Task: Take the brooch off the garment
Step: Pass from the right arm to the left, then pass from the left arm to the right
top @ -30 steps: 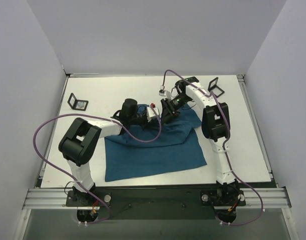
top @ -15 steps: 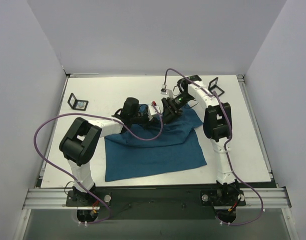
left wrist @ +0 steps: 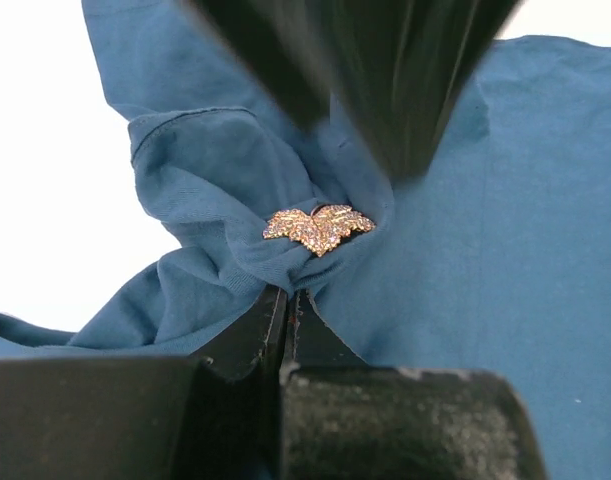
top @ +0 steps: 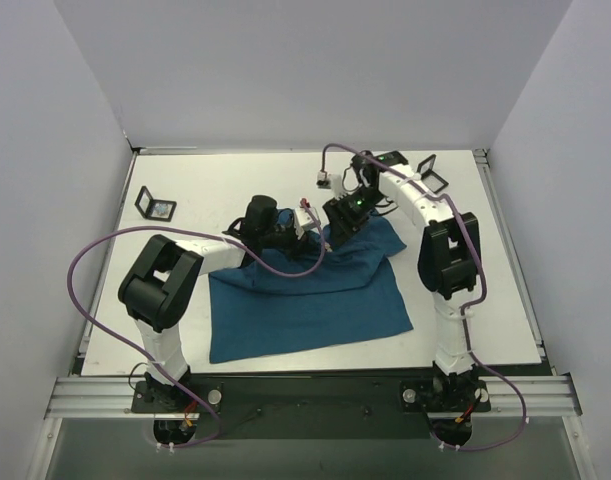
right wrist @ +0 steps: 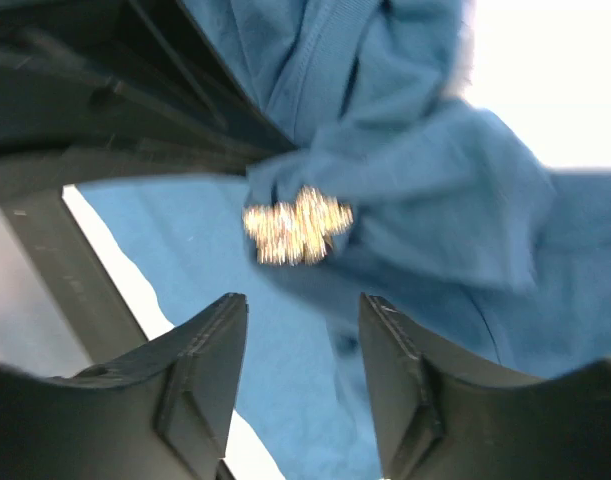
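The garment (top: 315, 300), a dark teal-blue shirt, lies on the white table with its far edge bunched up. In the left wrist view the small gold brooch (left wrist: 318, 227) sits on a raised fold of the garment (left wrist: 215, 190). My left gripper (left wrist: 288, 300) is shut on that fold just below the brooch. My right gripper (right wrist: 300, 305) is open, and the blurred brooch (right wrist: 297, 225) is just beyond its fingertips. Seen from above, the left gripper (top: 310, 228) and right gripper (top: 333, 232) meet over the shirt's far edge, with the brooch a small pale spot between their tips.
One small black square frame (top: 155, 206) stands at the table's far left and another (top: 428, 174) at the far right. White walls enclose the table (top: 235, 180) on three sides. Purple cables loop over both arms.
My left gripper has shut on the fabric fold. The right arm's elbow has swung to the right, and its gripper has shifted slightly at the brooch.
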Tool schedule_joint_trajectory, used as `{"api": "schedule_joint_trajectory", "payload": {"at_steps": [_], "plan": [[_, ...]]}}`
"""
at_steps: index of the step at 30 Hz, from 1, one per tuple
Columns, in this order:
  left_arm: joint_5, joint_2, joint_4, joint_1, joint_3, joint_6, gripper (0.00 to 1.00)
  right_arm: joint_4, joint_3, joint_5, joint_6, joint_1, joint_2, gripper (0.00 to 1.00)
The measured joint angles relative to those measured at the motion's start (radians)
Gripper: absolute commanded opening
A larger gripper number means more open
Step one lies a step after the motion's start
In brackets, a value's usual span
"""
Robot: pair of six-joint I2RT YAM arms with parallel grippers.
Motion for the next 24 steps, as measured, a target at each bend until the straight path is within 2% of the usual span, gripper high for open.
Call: {"api": "schedule_joint_trajectory", "payload": {"at_steps": [4, 12, 18, 24], "plan": [[0.013, 0.0, 0.018, 0.003, -0.018, -0.034, 0.0, 0.094, -0.076, 0.064, 0.015, 0.058, -0.001, 0.45], [0.016, 0.0, 0.032, 0.005, -0.023, -0.077, 0.0, 0.239, -0.158, 0.178, 0.053, 0.062, -0.003, 0.47], [0.016, 0.0, 0.035, 0.008, -0.023, -0.103, 0.0, 0.303, -0.239, 0.201, 0.061, 0.091, -0.014, 0.48], [0.01, 0.0, 0.038, 0.011, -0.023, -0.116, 0.0, 0.336, -0.252, 0.203, 0.068, 0.097, -0.045, 0.52]]}}
